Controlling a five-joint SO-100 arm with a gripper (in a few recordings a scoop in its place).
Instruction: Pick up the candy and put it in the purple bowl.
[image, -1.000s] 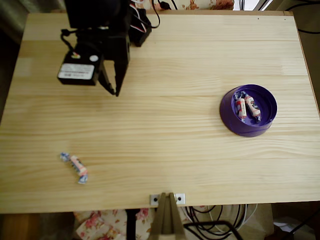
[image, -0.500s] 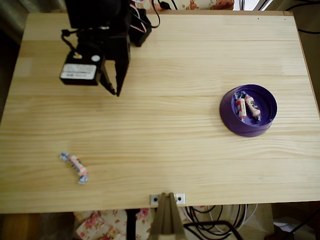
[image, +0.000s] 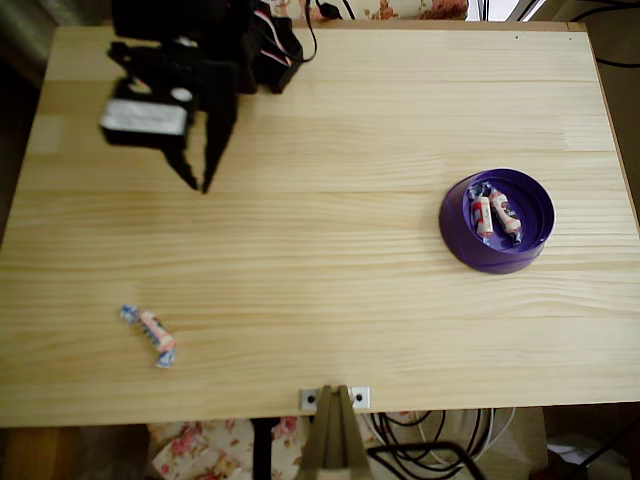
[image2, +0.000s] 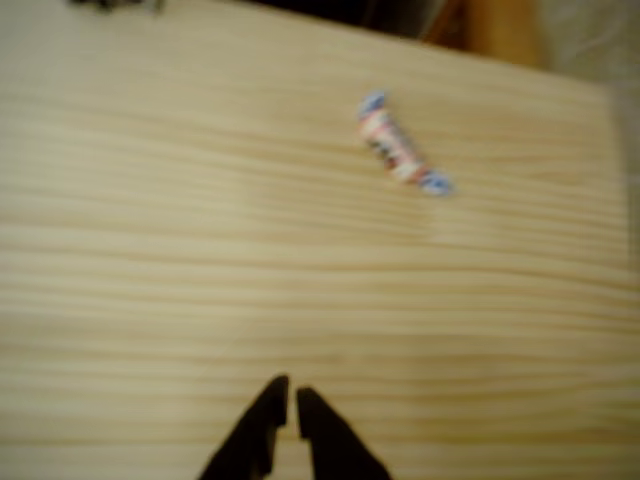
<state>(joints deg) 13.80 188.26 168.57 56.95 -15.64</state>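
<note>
I'm hovering my tool (image: 195, 185), tips nearly shut and empty, well apart from the candy (image: 150, 336); probably I'm needing to open up and line up lengthwise before dropping.

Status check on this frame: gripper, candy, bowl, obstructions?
Gripper shut, empty, above bare table. Loose candy lying near front-left edge in overhead view, untouched. Purple bowl at right, two candies inside. Nothing between gripper and candy.

No text is readable: the white label (image: 143, 117) on the robot arm is blurred, its print illegible.
</note>
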